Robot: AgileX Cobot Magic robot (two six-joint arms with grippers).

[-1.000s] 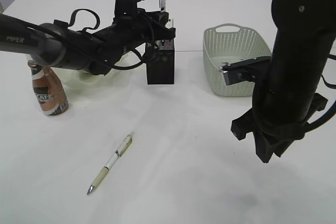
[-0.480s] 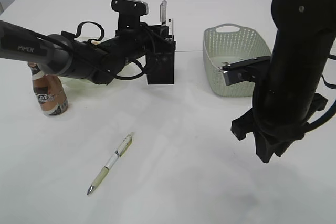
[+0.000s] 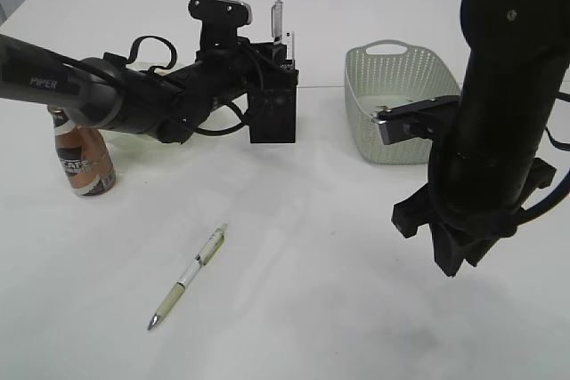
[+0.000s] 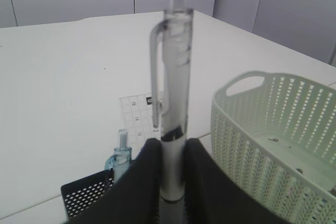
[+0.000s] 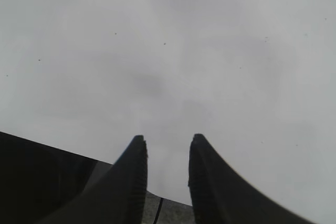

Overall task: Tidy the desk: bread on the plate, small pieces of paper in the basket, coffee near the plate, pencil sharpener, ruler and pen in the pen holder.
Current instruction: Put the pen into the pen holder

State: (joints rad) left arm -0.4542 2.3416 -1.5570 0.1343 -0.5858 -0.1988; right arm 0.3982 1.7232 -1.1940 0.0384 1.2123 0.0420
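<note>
My left gripper (image 4: 172, 148) is shut on a clear pen (image 4: 174, 77) and holds it upright over the black mesh pen holder (image 3: 272, 111). The ruler (image 4: 137, 114) and a blue-tipped pen (image 4: 122, 153) stand in the holder. A second pen (image 3: 189, 276) lies on the desk (image 3: 303, 309) in front. The coffee (image 3: 82, 153) stands at the left, partly behind the left arm. At the right, my right gripper (image 5: 167, 139) hangs open over bare desk, holding nothing. The plate is partly in view behind the left arm; the bread, paper pieces and pencil sharpener are hidden or out of view.
The pale green basket (image 3: 396, 113) stands right of the pen holder, just behind the right arm. The left arm stretches across the back left of the desk.
The left gripper has lowered the upright pen toward the pen holder. The right arm has not moved.
</note>
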